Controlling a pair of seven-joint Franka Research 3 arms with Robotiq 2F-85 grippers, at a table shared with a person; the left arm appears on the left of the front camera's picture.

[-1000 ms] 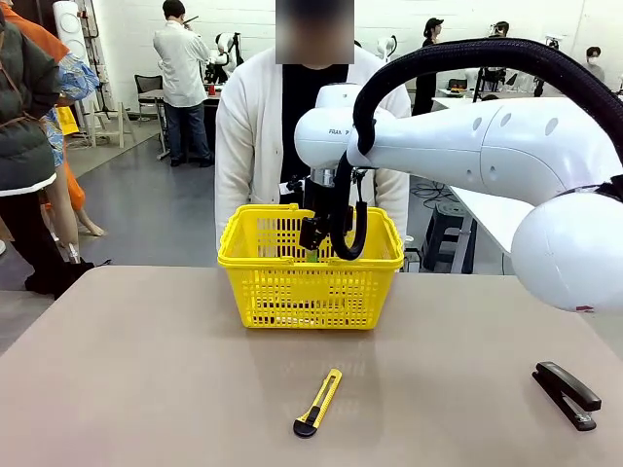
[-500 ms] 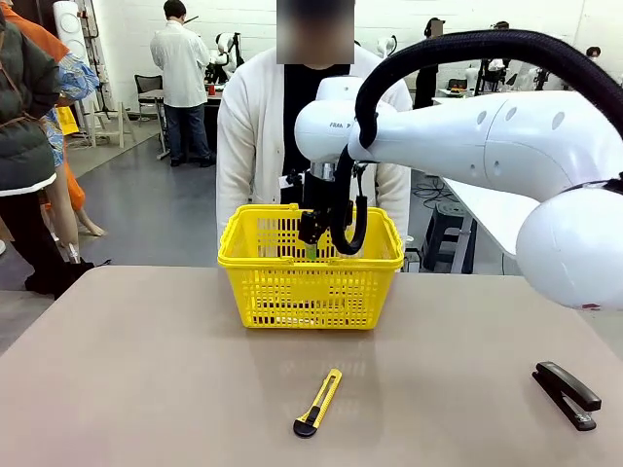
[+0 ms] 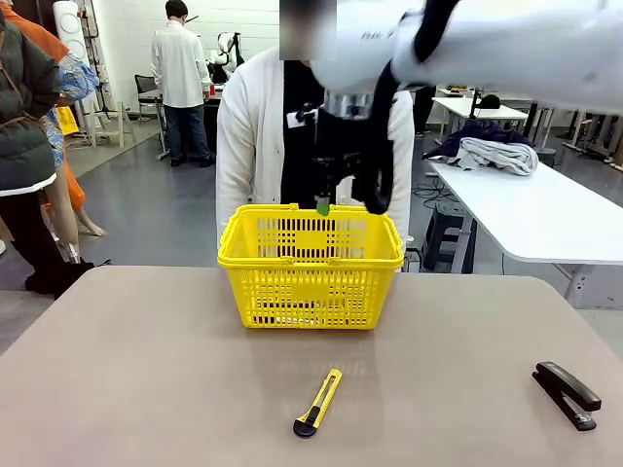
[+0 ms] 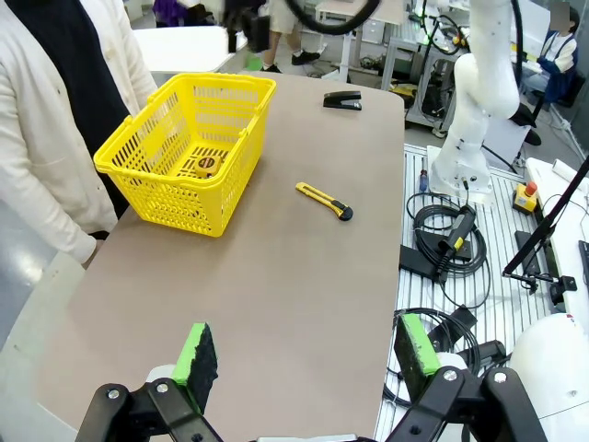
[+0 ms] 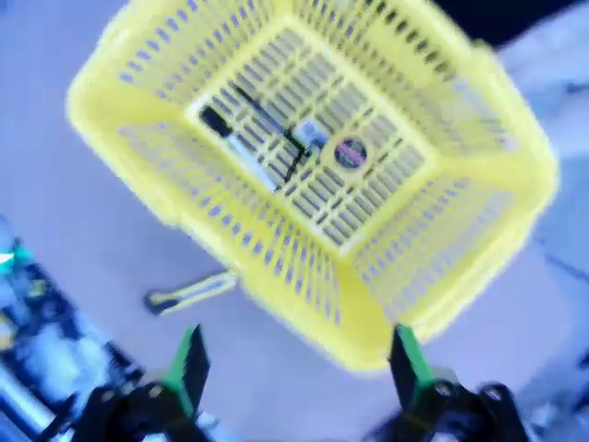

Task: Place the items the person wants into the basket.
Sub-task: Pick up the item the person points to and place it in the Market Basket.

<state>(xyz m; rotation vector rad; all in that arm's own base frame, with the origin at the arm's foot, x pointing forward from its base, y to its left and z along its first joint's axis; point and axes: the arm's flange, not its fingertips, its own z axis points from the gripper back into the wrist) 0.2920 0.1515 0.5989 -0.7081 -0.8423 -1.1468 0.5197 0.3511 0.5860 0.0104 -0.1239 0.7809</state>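
Bright yellow lattice plastic basket (image 3: 310,268) at far side of beige tabletop (image 3: 146,379), before person in white cardigan (image 3: 248,136); marker, pen, tape measure inside. Both grippers (image 5: 299,364) (image 4: 308,354) wide, empty. Busy workshop behind.

Bright yellow lattice basket (image 3: 310,282) on the beige worktop (image 3: 146,389), yellow-and-black knife (image 3: 318,402), black stapler (image 3: 567,392), green pads on black fingers (image 4: 196,354), person's white cardigan (image 3: 243,146) over black.
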